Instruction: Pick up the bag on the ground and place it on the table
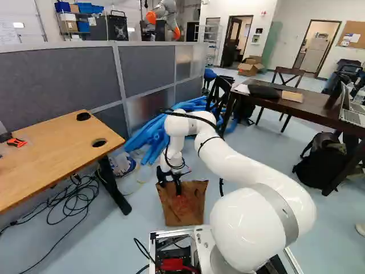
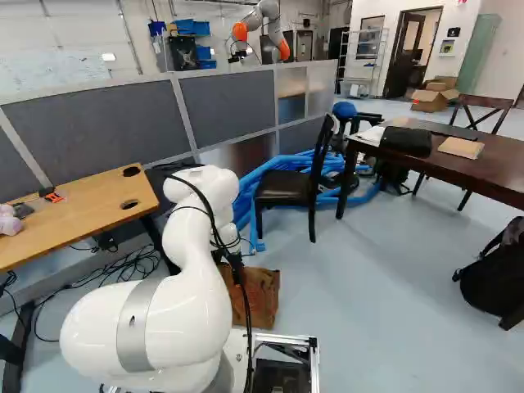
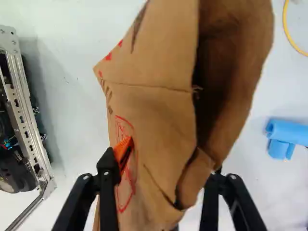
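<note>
Reaching down to the brown paper bag (image 1: 191,214) on the floor (image 1: 134,234), the gripper (image 1: 170,181) has its jaws spread wide, with the paper between them. One orange pad (image 3: 124,145) lies against the bag's printed face; the other fingertip is hidden by the paper, so its contact can't be made out. The bag's mouth gapes beside the fold. The base's metal frame (image 3: 30,110) is near the printed side, and blue tubes (image 1: 148,137) lie beyond the bag. Left of it, in the left base view, are the light tabletop's edge (image 1: 63,185) and a black leg (image 1: 114,188); bare floor runs right, toward the dark tabletop (image 1: 302,108).
</note>
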